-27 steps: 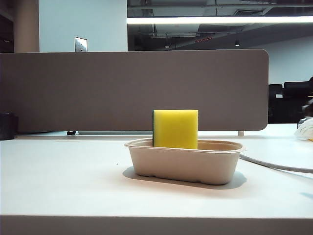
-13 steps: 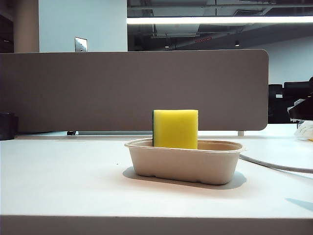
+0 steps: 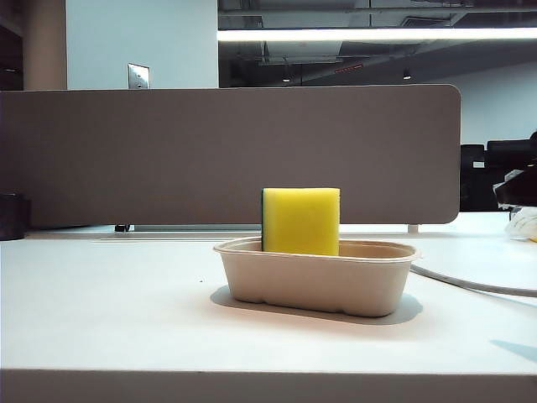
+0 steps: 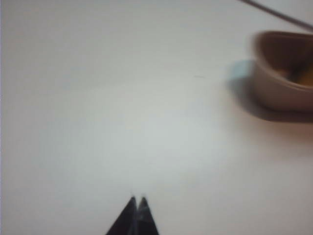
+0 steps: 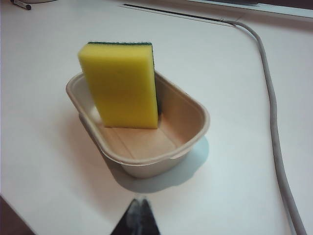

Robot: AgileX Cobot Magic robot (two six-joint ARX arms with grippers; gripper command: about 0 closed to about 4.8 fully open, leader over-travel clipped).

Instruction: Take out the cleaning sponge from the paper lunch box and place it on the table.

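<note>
The yellow cleaning sponge stands on end in the beige paper lunch box at the middle of the white table, its thin green layer facing left. In the right wrist view the sponge leans on the wall of the box, and my right gripper is shut and empty, hovering short of the box's near end. My left gripper is also shut and empty over bare table, with the box off to one side. A dark part of the right arm shows at the exterior view's right edge.
A grey cable curves over the table right of the box and runs past it in the right wrist view. A grey-brown partition lines the back edge. A dark cup stands far left, and a white-and-yellow item far right.
A dark part of the right arm has come in at the exterior view's right edge, and a shadow has grown on the table at lower right. Sponge and box have not moved.
</note>
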